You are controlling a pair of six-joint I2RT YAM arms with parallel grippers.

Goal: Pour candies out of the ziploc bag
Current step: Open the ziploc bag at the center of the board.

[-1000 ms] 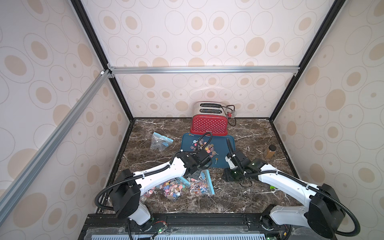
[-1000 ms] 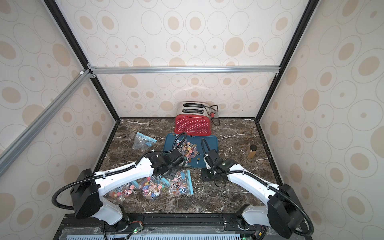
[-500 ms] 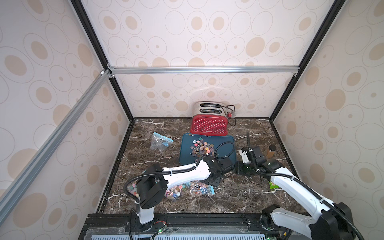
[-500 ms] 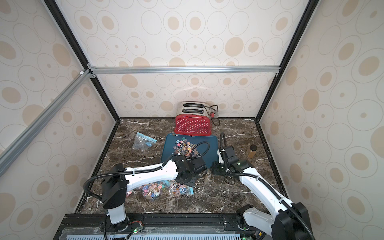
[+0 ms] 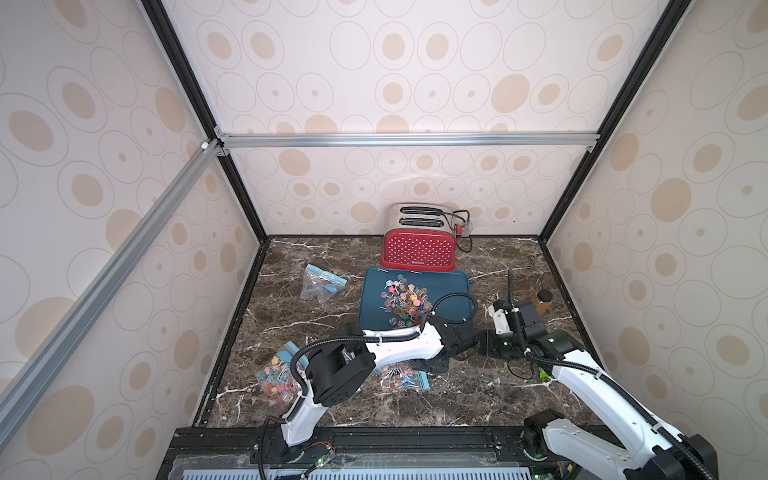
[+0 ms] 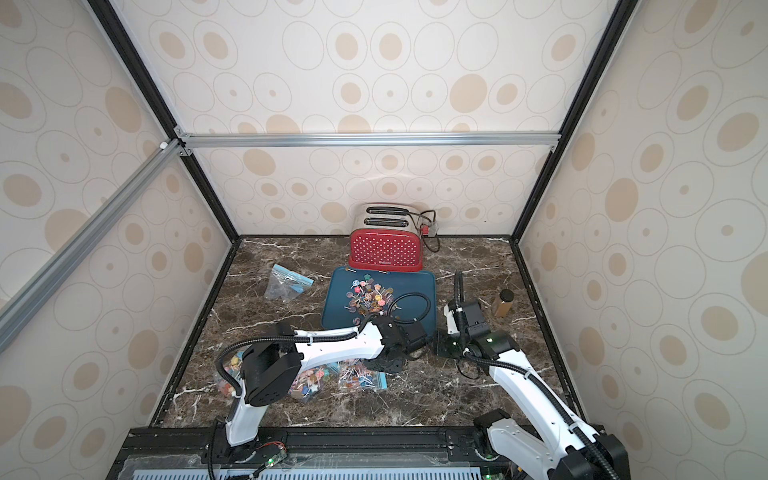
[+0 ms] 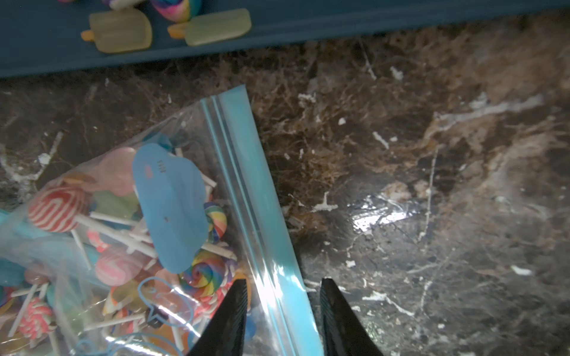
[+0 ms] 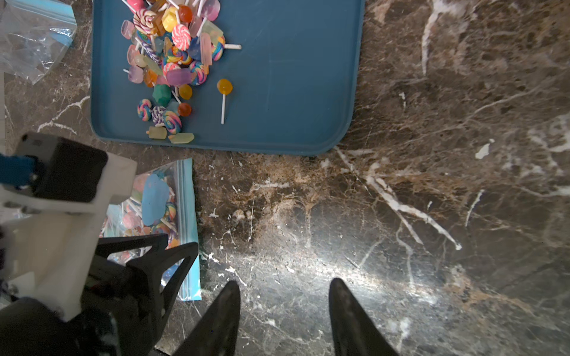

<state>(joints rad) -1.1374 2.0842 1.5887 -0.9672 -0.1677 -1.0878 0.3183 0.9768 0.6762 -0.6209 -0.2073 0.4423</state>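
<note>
The left arm has swung off the tray (image 8: 293,77) toward the front of the counter (image 8: 431,185), and the right arm has shifted rightward. The left end effector (image 7: 283,282) has its fingers apart, one on each side of the blue zip strip of a bag (image 7: 123,215). That bag lies flat on the counter, full of candies (image 7: 58,209), and nothing is pinched. The right end effector (image 8: 283,283) is spread over bare counter beside it.

The tray holds one loose heap (image 8: 172,52). One empty bag (image 5: 320,284) lies left of the tray.

In a top view the bag is the rightmost of three full ones, with a middle bag (image 6: 309,384) and a left bag (image 6: 230,374). The wrist views show only the rightmost and part of the middle one. Only the top views show the one toaster (image 5: 417,249) and the one bottle (image 5: 540,305).
</note>
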